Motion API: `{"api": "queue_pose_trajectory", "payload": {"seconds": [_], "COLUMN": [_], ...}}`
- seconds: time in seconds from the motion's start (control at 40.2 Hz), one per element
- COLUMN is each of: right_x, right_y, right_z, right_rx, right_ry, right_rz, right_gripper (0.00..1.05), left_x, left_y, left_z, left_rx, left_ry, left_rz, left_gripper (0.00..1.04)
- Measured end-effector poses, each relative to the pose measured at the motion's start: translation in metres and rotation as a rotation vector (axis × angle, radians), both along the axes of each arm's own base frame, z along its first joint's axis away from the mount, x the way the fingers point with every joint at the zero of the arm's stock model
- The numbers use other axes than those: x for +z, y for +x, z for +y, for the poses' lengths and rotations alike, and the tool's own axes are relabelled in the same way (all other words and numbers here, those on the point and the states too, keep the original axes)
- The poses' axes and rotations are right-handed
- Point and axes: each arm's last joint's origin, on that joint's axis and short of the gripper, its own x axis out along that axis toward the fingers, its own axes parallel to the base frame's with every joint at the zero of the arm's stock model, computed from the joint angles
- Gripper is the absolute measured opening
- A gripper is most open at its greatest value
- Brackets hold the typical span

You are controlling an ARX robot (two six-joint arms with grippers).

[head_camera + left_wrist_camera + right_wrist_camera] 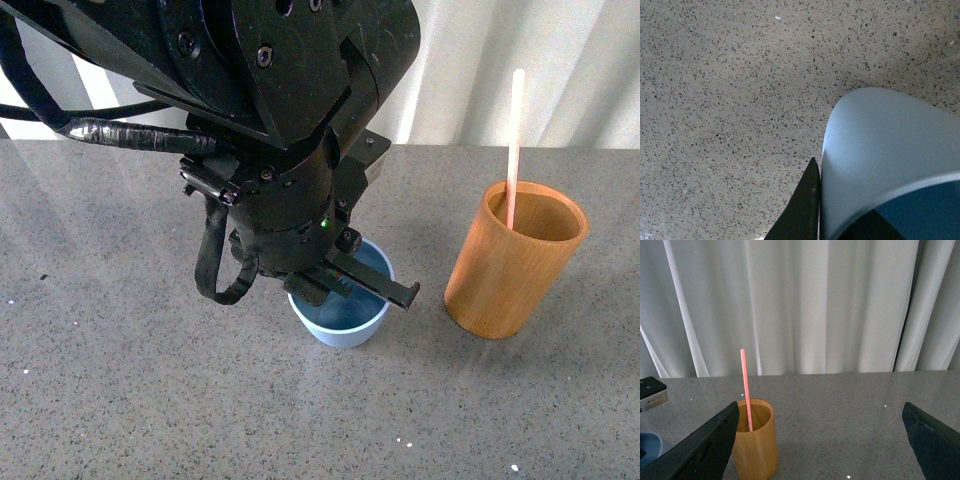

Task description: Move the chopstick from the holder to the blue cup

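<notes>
The blue cup (345, 312) stands upright on the grey table, mid-view. My left gripper (345, 283) is shut on its rim from above; in the left wrist view one black finger (802, 210) presses the cup's outer wall (875, 150). The orange-brown holder (513, 262) stands to the cup's right with one pink chopstick (514, 140) leaning in it. In the right wrist view the holder (755, 445) and chopstick (745, 387) sit by one finger of my open, empty right gripper (820, 445). The right gripper is out of the front view.
The grey speckled table (120, 400) spreads around both containers. White curtains (805, 305) hang behind the table's far edge. A small grey block (651, 392) and the blue cup's edge (650, 447) show at the side of the right wrist view.
</notes>
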Motion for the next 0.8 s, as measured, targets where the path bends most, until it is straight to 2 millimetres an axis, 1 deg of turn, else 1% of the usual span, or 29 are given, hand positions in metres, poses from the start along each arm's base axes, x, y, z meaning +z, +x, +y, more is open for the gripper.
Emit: {"api": "queue_pose_trajectory", "payload": {"seconds": [0.025, 0.124, 0.149, 0.199, 0.274, 0.299, 0.323, 0.398, 0.473, 0.498, 0.597, 0.672, 0.746, 0.796], "right_x": [0.000, 0.000, 0.000, 0.000, 0.000, 0.000, 0.000, 0.000, 0.000, 0.000, 0.000, 0.000, 0.000, 0.000], "right_y": [0.000, 0.000, 0.000, 0.000, 0.000, 0.000, 0.000, 0.000, 0.000, 0.000, 0.000, 0.000, 0.000, 0.000], "right_z": [0.000, 0.000, 0.000, 0.000, 0.000, 0.000, 0.000, 0.000, 0.000, 0.000, 0.000, 0.000, 0.000, 0.000], "right_rx": [0.000, 0.000, 0.000, 0.000, 0.000, 0.000, 0.000, 0.000, 0.000, 0.000, 0.000, 0.000, 0.000, 0.000], "right_ry": [0.000, 0.000, 0.000, 0.000, 0.000, 0.000, 0.000, 0.000, 0.000, 0.000, 0.000, 0.000, 0.000, 0.000], "right_rz": [0.000, 0.000, 0.000, 0.000, 0.000, 0.000, 0.000, 0.000, 0.000, 0.000, 0.000, 0.000, 0.000, 0.000], "right_gripper": [0.95, 0.95, 0.95, 0.95, 0.95, 0.95, 0.95, 0.95, 0.95, 0.95, 0.95, 0.95, 0.95, 0.95], "left_x": [0.000, 0.000, 0.000, 0.001, 0.003, 0.004, 0.006, 0.011, 0.017, 0.019, 0.031, 0.039, 0.049, 0.055], "left_y": [0.000, 0.000, 0.000, 0.000, 0.002, 0.002, 0.002, 0.003, 0.004, 0.004, 0.006, 0.008, 0.011, 0.013], "left_z": [0.000, 0.000, 0.000, 0.000, 0.000, 0.001, 0.001, 0.003, 0.006, 0.007, 0.012, 0.016, 0.022, 0.027], "left_rx": [0.000, -0.002, -0.004, -0.004, -0.001, 0.000, 0.002, 0.007, 0.017, 0.018, 0.032, 0.044, 0.063, 0.086], "left_ry": [-0.001, -0.009, -0.010, -0.010, -0.012, -0.013, -0.015, -0.020, -0.023, -0.025, -0.043, -0.055, -0.073, -0.093], "left_rz": [0.000, 0.012, 0.014, 0.016, 0.013, 0.012, 0.009, 0.001, -0.019, -0.022, -0.049, -0.075, -0.107, -0.146], "left_gripper": [0.07, 0.21, 0.23, 0.30, 0.46, 0.50, 0.55, 0.66, 0.77, 0.78, 0.93, 1.00, 0.97, 0.98]}}
